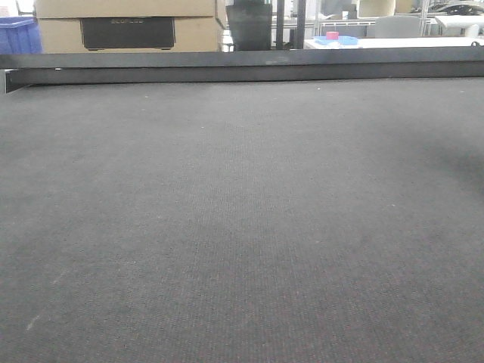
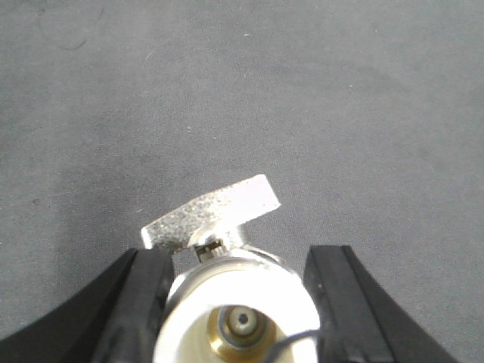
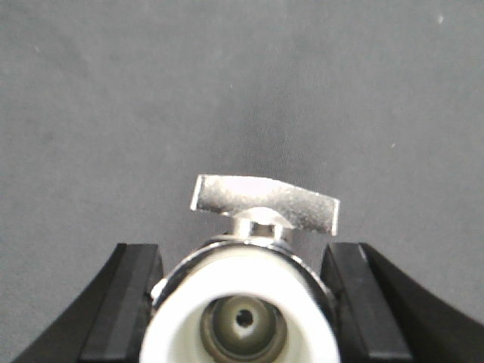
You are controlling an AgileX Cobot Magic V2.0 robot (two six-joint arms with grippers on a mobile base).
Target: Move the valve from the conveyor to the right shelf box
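The conveyor (image 1: 242, 227) is a wide dark grey woven belt with a black rail (image 1: 242, 66) along its far edge. In the front view no valve and no gripper shows on it. In the left wrist view my left gripper (image 2: 240, 259) is shut on a valve (image 2: 227, 299). The valve has a shiny silver body, a whitish open end facing the camera and a flat silver handle (image 2: 212, 210), and it hangs over the belt (image 2: 318, 91). In the right wrist view my right gripper (image 3: 242, 255) is shut on a second such valve (image 3: 242, 283), whose handle (image 3: 265, 203) lies level.
Beyond the rail stand a cardboard box (image 1: 128, 26), a blue crate (image 1: 17, 36) at far left and a white table with a blue tray (image 1: 336, 39) at the back right. No shelf box shows in any view.
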